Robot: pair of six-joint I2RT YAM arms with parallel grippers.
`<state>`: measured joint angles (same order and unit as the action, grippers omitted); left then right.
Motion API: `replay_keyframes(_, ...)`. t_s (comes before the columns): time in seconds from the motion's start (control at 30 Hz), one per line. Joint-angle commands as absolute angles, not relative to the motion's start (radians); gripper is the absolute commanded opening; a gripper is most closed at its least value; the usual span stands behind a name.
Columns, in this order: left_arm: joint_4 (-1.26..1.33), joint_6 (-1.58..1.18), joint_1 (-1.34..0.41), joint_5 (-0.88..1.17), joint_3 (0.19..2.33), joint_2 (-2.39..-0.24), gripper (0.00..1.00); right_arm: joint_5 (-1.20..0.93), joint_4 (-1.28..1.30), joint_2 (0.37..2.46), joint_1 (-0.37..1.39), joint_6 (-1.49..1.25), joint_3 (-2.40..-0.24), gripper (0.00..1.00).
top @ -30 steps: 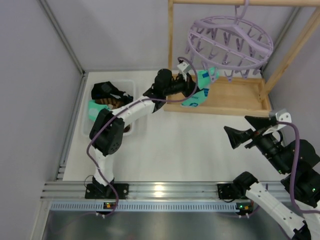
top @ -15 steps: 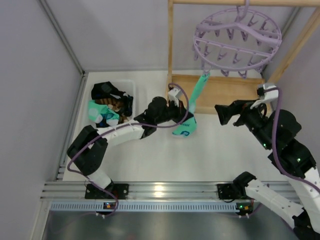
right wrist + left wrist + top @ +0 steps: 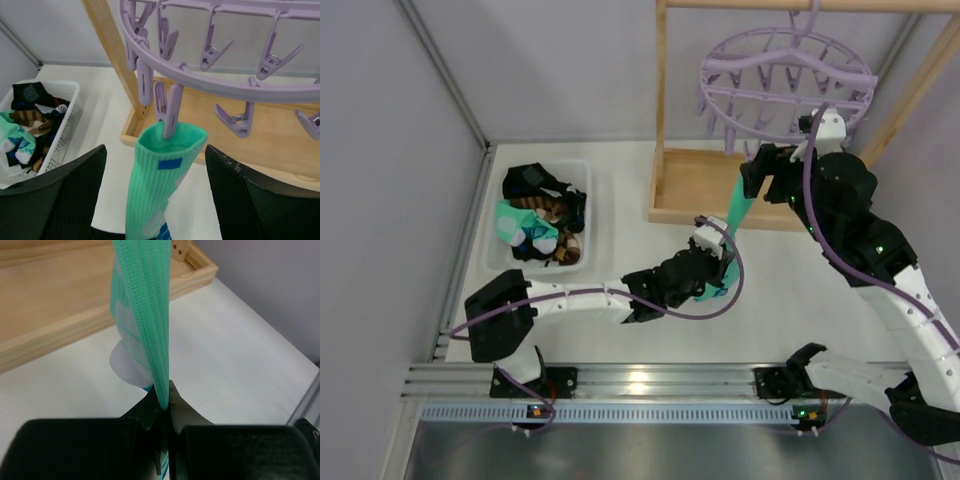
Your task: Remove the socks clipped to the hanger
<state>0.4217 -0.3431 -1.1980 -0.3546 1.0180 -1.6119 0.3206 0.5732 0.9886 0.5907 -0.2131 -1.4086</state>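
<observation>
White table (image 3: 620,225): basket (image 3: 570,166) of socks (image 3: 535,215), wooden rack (image 3: 661,100).

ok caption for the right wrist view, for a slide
Right fingers open either side of a mint-green sock clipped to the purple hanger

The left end effector (image 3: 162,409) at 6 o'clock is pinching a mint-green sock (image 3: 145,315) that is stretching taut toward 12 o'clock, above the white table (image 3: 240,355). A wooden base (image 3: 50,302) is lying at 10 o'clock.
</observation>
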Motion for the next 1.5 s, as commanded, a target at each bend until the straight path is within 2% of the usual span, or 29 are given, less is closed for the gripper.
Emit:
replay_keyframes(0.0, 0.350, -0.285, -1.258, -0.629, 1.115, -1.656, 0.00, 0.400, 0.624, 1.043, 0.588, -0.187, -1.515, 0.75)
replay_keyframes(0.13, 0.342, -0.233, -1.302, -0.699, 1.175, -1.706, 0.00, 0.457, 0.666, 1.115, 0.588, -0.160, -1.584, 0.69)
replay_keyframes(0.33, 0.310, -0.201, -1.336, -0.713, 1.253, -1.779, 0.00, 0.695, 0.739, 1.183, 0.604, -0.092, -1.638, 0.69)
replay_keyframes(0.7, 0.291, -0.166, -1.379, -0.687, 1.325, -1.853, 0.00, 0.701, 0.742, 1.253, 0.621, -0.072, -1.634, 0.64)
replay_keyframes(1.0, 0.287, -0.172, -1.391, -0.678, 1.335, -1.864, 0.00, 0.830, 0.692, 1.289, 0.630, -0.017, -1.614, 0.63)
replay_keyframes(1.47, 0.285, -0.164, -1.408, -0.670, 1.356, -1.871, 0.00, 0.830, 0.600, 1.305, 0.632, 0.025, -1.572, 0.57)
